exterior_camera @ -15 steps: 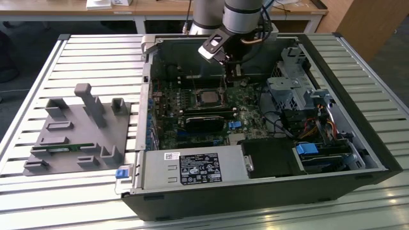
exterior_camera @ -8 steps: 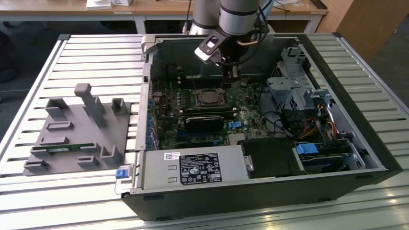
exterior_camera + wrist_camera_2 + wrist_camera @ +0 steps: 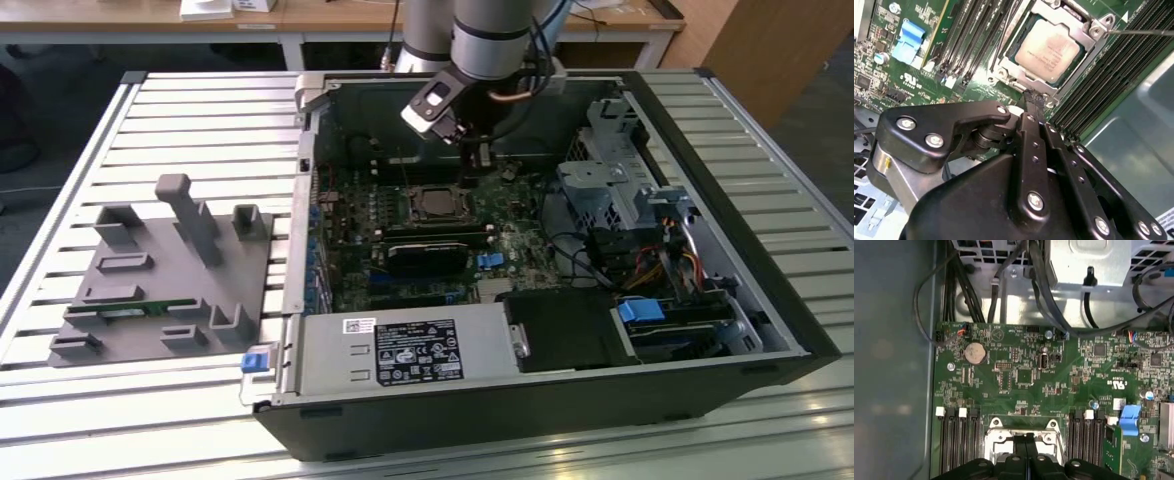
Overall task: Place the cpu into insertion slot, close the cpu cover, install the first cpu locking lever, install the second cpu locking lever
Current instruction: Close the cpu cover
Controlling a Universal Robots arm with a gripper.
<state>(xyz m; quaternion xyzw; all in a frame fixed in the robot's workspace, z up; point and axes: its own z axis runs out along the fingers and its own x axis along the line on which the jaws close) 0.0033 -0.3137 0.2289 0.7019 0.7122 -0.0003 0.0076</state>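
You're looking at the cpu (image 3: 1048, 50) sitting flat in the insertion slot (image 3: 414, 204), silvery top facing up out of the open case (image 3: 561, 400). It's square, so there's no long axis to call.

The second wrist view is giving you the good bit. The cpu cover (image 3: 1093, 35) is lying down around the chip's edges, and a thin metal lever (image 3: 1141, 32) is sticking out past one corner. The first wrist view is showing you the coin cell (image 3: 975, 353) and cables further along the board.

Your tool (image 3: 1034, 97) is hovering with its fingers (image 3: 1030, 135) pinched together, gripping nothing. Its tip is sitting right at the cover's rim, but I can't tell if it's touching. In the exterior view it's hanging just off the socket, toward the exterior view's right.
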